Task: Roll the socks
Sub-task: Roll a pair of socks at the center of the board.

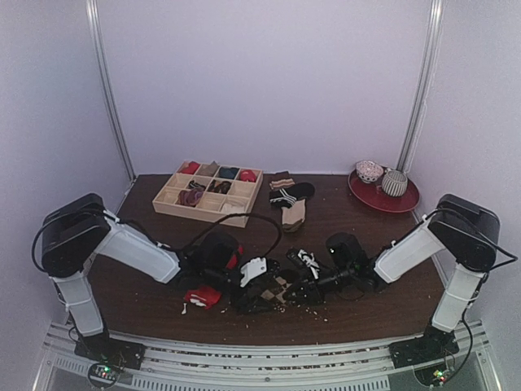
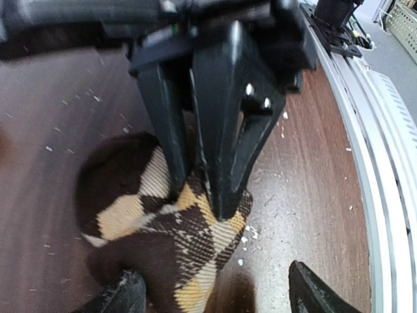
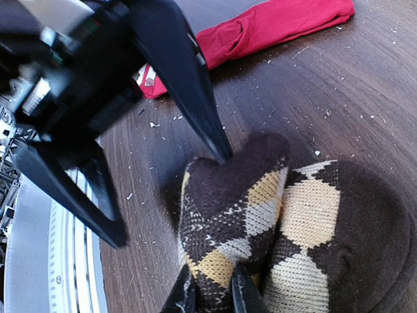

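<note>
The dark brown argyle sock [image 3: 260,215] lies bunched on the brown table near the front edge, between both grippers [image 1: 273,295]. My right gripper [image 3: 215,297] is shut, pinching a fold of it; it also shows in the top view [image 1: 293,287]. My left gripper [image 2: 215,290] is open, its fingers [image 2: 124,293] spread on either side of the sock's end [image 2: 176,235]; it also shows in the top view [image 1: 256,292]. The red sock [image 3: 273,26] lies flat beyond, left of the grippers [image 1: 203,296], touched by neither.
A wooden divided tray [image 1: 167,199] with rolled socks stands at the back left. A black striped sock [image 1: 289,194] and a tan sock [image 1: 294,214] lie behind the grippers. A red plate [image 1: 407,201] with two bowls is back right. The metal rail [image 2: 384,195] runs along the front edge.
</note>
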{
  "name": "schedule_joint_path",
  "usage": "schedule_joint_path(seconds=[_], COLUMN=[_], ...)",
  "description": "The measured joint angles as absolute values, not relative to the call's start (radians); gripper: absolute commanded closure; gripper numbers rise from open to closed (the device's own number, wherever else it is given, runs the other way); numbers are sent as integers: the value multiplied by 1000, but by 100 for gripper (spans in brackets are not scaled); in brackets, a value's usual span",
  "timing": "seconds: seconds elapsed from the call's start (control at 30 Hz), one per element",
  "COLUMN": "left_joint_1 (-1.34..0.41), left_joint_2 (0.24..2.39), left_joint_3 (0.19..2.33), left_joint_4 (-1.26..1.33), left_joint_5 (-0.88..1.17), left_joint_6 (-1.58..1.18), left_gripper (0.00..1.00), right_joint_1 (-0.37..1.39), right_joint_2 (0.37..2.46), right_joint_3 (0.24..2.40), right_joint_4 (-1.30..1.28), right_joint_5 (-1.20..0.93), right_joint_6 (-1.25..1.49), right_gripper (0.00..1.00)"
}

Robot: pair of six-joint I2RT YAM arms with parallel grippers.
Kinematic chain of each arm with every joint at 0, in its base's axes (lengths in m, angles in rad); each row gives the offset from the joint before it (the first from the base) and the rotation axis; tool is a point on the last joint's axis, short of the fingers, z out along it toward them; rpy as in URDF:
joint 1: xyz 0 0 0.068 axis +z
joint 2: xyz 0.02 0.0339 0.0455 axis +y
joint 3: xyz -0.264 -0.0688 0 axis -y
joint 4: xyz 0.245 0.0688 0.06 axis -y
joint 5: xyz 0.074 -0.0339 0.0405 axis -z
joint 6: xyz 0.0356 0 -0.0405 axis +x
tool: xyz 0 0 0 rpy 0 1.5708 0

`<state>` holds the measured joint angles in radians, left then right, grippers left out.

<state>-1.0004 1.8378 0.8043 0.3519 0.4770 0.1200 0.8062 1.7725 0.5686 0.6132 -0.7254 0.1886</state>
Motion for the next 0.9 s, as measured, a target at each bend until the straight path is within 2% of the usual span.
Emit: schedule_joint_path(seconds=[0.3, 0.9], left_joint_1=[-1002, -1002], left_joint_2=[1644, 1838], left_joint_3=[756, 766], left_joint_4=[468, 441], left_joint_5=[421, 459], left_joint_6=[151, 162], left_gripper=[27, 36], right_joint_1=[807, 807], right_joint_2=[1773, 1771], right_joint_3=[578, 593], right_joint_4=[593, 560], right_joint_5=[-728, -731], right_joint_6=[167, 156], right_gripper=[90, 90])
